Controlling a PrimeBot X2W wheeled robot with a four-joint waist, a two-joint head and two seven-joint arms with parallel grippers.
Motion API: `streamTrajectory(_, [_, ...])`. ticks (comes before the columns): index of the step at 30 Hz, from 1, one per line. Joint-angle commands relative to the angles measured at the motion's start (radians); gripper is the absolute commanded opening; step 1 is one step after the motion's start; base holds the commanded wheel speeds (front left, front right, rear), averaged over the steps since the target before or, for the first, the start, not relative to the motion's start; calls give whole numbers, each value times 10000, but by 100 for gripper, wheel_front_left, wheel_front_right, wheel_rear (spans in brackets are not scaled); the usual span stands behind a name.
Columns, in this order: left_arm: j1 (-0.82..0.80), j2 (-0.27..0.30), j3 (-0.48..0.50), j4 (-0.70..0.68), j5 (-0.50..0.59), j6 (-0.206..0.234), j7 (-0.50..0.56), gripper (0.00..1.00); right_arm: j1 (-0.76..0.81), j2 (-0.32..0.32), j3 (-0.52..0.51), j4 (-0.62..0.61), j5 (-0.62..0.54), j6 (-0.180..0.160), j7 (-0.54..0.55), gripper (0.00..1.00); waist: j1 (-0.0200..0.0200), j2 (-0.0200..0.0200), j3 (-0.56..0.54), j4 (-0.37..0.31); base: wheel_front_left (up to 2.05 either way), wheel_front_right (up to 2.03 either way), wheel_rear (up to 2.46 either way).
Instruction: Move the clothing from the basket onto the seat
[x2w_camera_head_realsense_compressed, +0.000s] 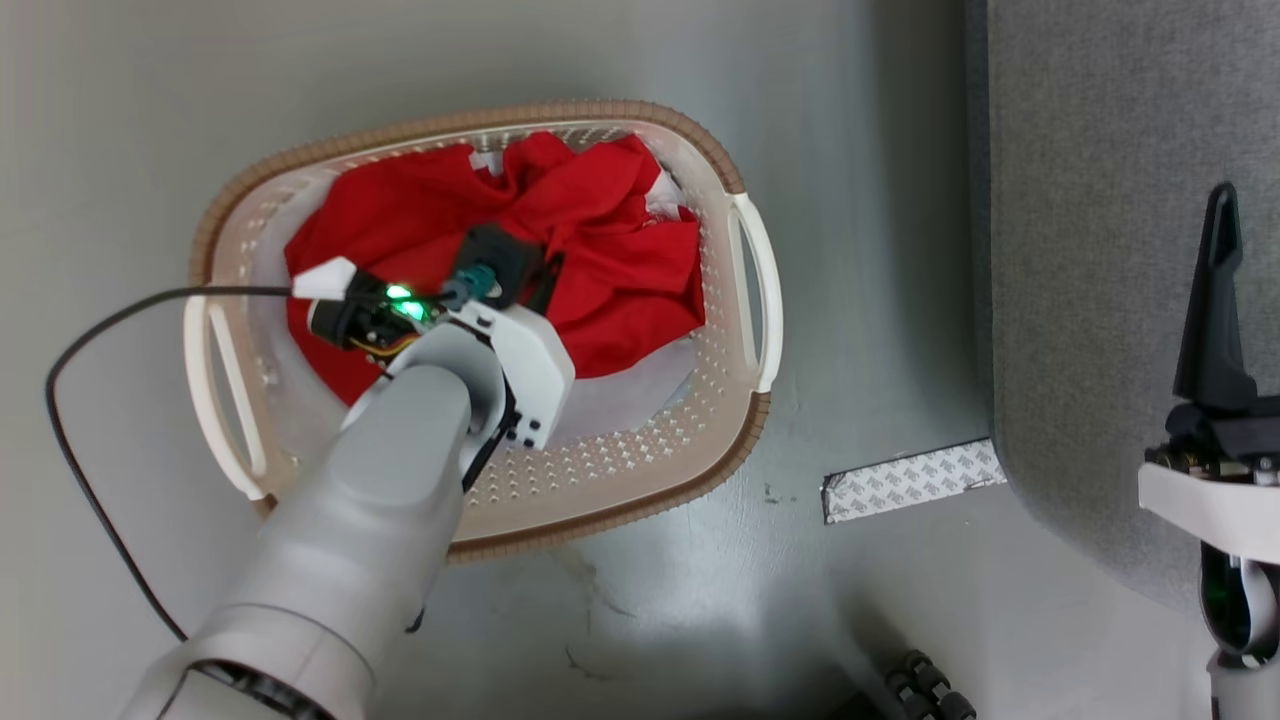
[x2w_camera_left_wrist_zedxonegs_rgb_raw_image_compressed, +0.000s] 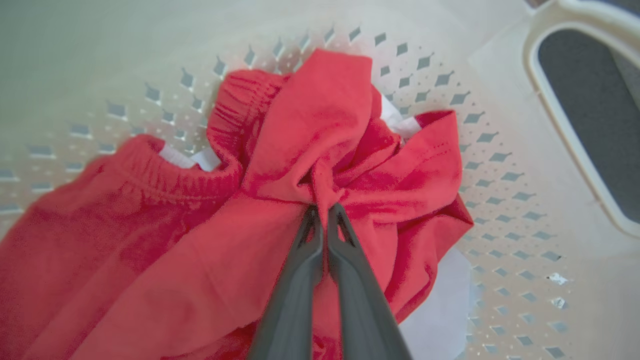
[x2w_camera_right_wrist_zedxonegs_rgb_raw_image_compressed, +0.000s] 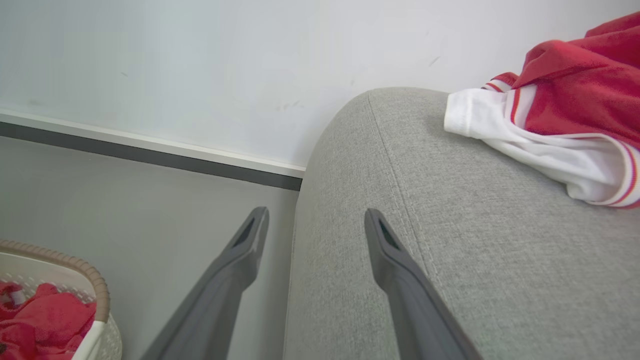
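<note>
The basket (x2w_camera_head_realsense_compressed: 742, 185), cream with a brown rim, stands on the floor and holds crumpled red clothing (x2w_camera_head_realsense_compressed: 620, 250). My left arm (x2w_camera_head_realsense_compressed: 400, 450) reaches down into it. In the left wrist view my left gripper (x2w_camera_left_wrist_zedxonegs_rgb_raw_image_compressed: 324, 212) is shut on a bunched fold of the red clothing (x2w_camera_left_wrist_zedxonegs_rgb_raw_image_compressed: 320, 130) near the perforated basket wall (x2w_camera_left_wrist_zedxonegs_rgb_raw_image_compressed: 500, 165). To the right, my right gripper (x2w_camera_right_wrist_zedxonegs_rgb_raw_image_compressed: 316, 220) hangs open and holds nothing, at the rounded edge of the grey seat (x2w_camera_right_wrist_zedxonegs_rgb_raw_image_compressed: 400, 210). A red garment with white striped trim (x2w_camera_right_wrist_zedxonegs_rgb_raw_image_compressed: 575, 95) lies on the seat. The seat (x2w_camera_head_realsense_compressed: 1100, 200) fills the head view's right side.
A white sheet (x2w_camera_head_realsense_compressed: 640, 390) lies on the basket's bottom. A strip of patterned tape (x2w_camera_head_realsense_compressed: 910, 480) sticks to the grey floor by the seat. A black cable (x2w_camera_head_realsense_compressed: 75, 350) loops left of the basket. A wall with a dark baseboard (x2w_camera_right_wrist_zedxonegs_rgb_raw_image_compressed: 150, 157) stands behind.
</note>
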Motion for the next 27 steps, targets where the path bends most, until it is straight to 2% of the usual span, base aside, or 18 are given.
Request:
streamTrajectory(1, [-157, 54, 120, -135, -266, 92, -199, 0, -213, 0, 40, 30, 177, -26, 6, 100, 0, 0, -99, 23, 0, 0, 0])
streamTrajectory(5, [93, 116, 296, -391, -410, 221, -407, 0, -497, -1, 85, 280, 214, -26, 6, 100, 0, 0, -638, 235, 0, 0, 0])
streamTrajectory(11, [1005, 268, 612, -1334, -850, 82, -476, 0, -324, -4, -25, 873, 63, -26, 6, 100, 0, 0, -2148, 846, 0, 0, 0])
streamTrajectory(21, [3440, 872, 1224, -4098, -1557, 141, -470, 0, 468, -9, -166, 1770, -140, -26, 6, 100, 0, 0, -4940, 1554, 0, 0, 0])
streamTrajectory(27, [4941, 1462, 1458, -6462, -1836, 573, -61, 0, 1151, -8, -226, 2146, -270, -26, 6, 100, 0, 0, -6242, 1875, 0, 0, 0])
